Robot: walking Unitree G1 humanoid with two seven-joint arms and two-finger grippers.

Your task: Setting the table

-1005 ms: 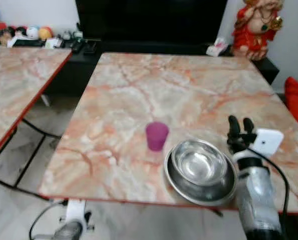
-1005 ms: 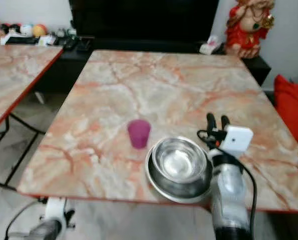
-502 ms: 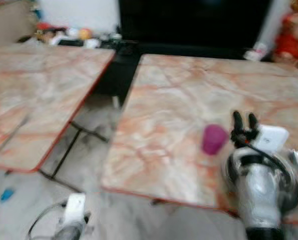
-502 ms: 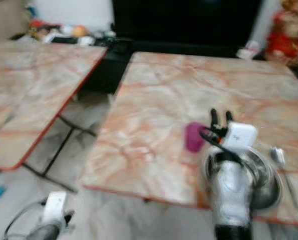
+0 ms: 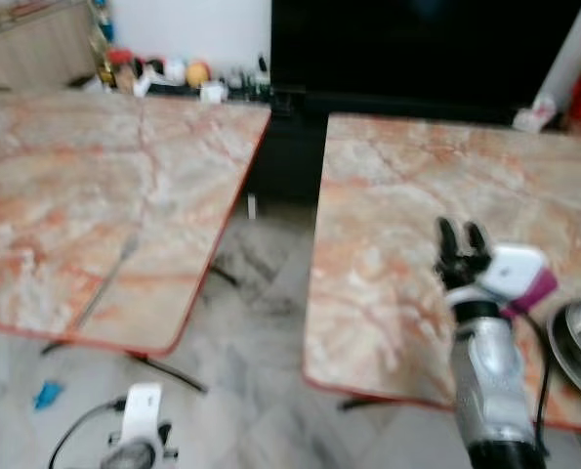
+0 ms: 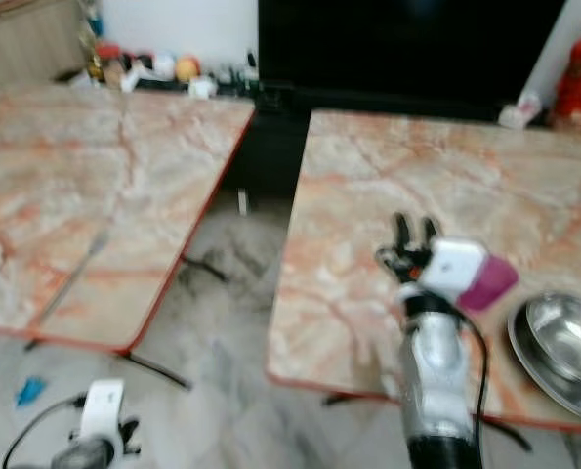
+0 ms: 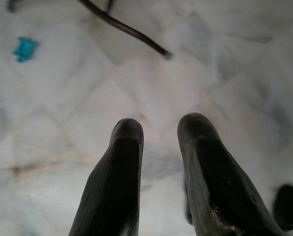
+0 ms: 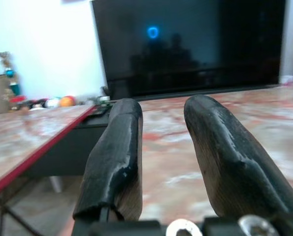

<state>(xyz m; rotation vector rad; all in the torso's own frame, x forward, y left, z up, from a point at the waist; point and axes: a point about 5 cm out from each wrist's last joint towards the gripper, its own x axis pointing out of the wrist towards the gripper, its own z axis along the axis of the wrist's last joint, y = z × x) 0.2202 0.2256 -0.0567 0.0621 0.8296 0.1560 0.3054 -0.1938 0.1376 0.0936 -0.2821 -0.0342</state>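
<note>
Rightward, at the lower right edge of the frame, we find the steel bowl [image 6: 563, 357] resting on the marble table [image 6: 388, 195], with the purple cup [image 6: 487, 281] just beside it, partly hidden behind the right wrist's white camera box. Both lie to the right of our right gripper [image 6: 413, 233], which rises over the table's near edge with its fingers parted by a narrow gap, holding nothing and touching nothing. The right arm is clearly the nearer one. Our left gripper [image 7: 158, 130] hangs low over the floor, fingers likewise slightly apart and empty. A second marble table [image 5: 95, 195] occupies the left of the frame.
</note>
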